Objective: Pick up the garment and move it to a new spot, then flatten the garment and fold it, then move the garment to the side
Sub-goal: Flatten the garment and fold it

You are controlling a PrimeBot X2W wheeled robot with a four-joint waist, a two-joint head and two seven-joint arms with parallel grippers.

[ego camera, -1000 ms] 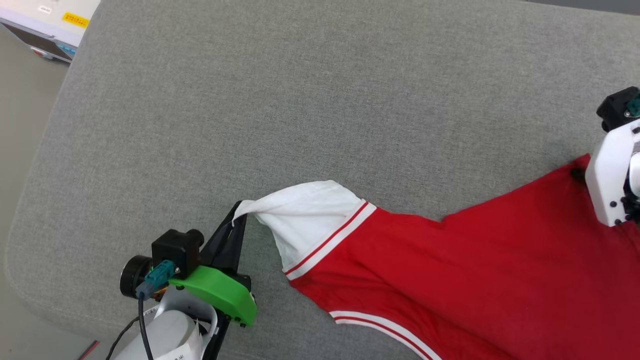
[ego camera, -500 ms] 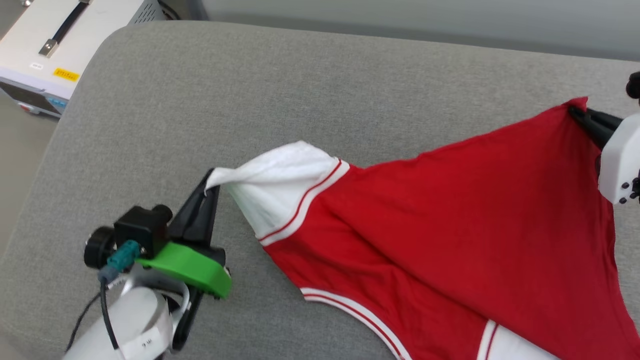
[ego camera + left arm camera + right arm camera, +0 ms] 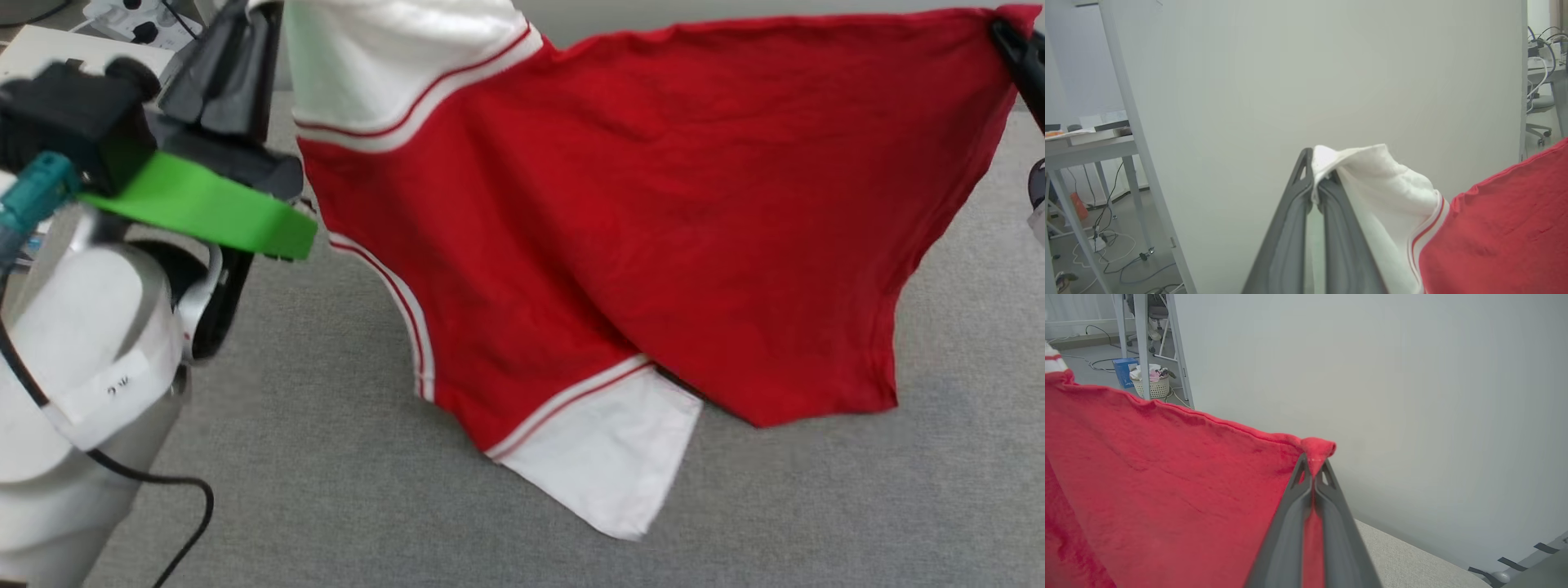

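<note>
Garment [image 3: 653, 204] hangs between left gripper [image 3: 1316, 181]; right gripper [image 3: 1314, 471]

White forearm [image 3: 90, 310], green bracket [image 3: 204, 208], black camera [image 3: 73, 122], teal connector [image 3: 37, 192], black cable [image 3: 163, 480], paper label [image 3: 106, 392].

Shirt [image 3: 653, 204] hangs spread like a curtain across the middle, blocking reach straight ahead. Grey cushion [image 3: 816, 506] lies open in front; left forearm [image 3: 73, 367] crowds the left edge.
</note>
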